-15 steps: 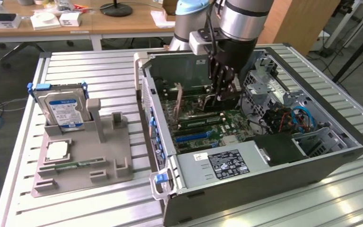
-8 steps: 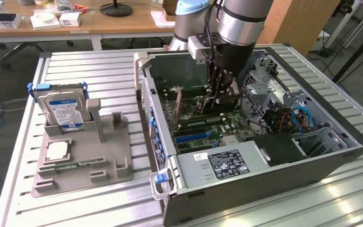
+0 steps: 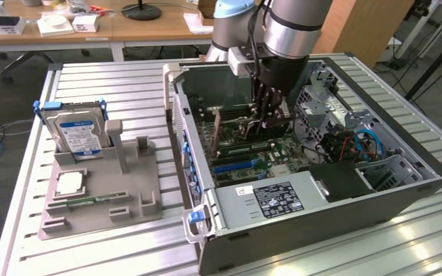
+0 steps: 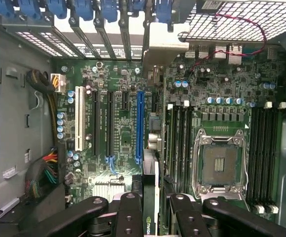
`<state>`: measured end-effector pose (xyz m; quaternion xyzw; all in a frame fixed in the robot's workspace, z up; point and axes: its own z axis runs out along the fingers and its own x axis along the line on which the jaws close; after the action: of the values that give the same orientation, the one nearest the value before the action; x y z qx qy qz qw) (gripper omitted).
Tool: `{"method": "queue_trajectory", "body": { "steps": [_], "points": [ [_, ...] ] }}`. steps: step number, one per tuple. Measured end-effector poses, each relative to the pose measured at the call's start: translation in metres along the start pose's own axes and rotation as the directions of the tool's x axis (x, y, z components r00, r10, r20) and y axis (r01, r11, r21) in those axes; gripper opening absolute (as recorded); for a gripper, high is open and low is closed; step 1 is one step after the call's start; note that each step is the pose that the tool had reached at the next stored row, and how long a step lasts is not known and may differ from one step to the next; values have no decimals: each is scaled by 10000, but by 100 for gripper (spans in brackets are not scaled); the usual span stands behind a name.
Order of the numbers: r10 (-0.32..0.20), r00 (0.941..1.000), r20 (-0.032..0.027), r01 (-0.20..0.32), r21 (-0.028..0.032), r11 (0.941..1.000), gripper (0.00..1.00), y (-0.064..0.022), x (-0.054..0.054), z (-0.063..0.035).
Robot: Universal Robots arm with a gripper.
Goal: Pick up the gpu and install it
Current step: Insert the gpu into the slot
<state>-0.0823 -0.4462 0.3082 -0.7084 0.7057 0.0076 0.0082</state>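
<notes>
We see the case (image 3: pixel 321 241) lying open on top, so the way down to the motherboard (image 4: pixel 123 84) is free over its middle. The gripper (image 3: pixel 271 118), clamped on the gpu (image 4: pixel 156 182), fills that gap just beside the bare blue slot (image 4: pixel 139 126). On the exterior view's right, the drive cage (image 3: pixel 390 169) and cables (image 3: pixel 363 144) crowd in. At the near end the power supply (image 3: pixel 275 198) blocks the way. The table (image 3: pixel 113 86) lies free around the grey holder (image 3: pixel 121 190).

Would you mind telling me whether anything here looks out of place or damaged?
Nothing looks spilled or damaged. The end effector holds the gpu edge-on over the motherboard; the one oddity is the CPU socket, which sits empty.
</notes>
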Motion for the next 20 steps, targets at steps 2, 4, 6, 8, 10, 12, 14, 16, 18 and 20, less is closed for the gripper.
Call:
{"method": "queue_trajectory", "body": {
  "steps": [2,4,6,8,10,12,14,16,18,20],
  "points": [
    [0,10000,1,0,1,10000,26,8,10,1],
    [-2,10000,1,2,1,10000,26,17,24,0],
    [-5,10000,4,5,1,10000,26,22,36,0],
    [-6,10000,10,6,1,10000,26,24,46,0],
    [-9,10000,10,9,1,10000,26,24,59,-1],
    [-9,10000,11,9,1,10000,26,24,70,-1],
    [-7,10000,10,7,1,10000,26,25,76,-1],
    [-7,10000,10,7,1,10000,26,24,76,-1],
    [-9,10000,9,9,1,10000,26,33,77,-2],
    [-8,10000,9,8,3,10000,26,63,77,-2]
  ]
}}
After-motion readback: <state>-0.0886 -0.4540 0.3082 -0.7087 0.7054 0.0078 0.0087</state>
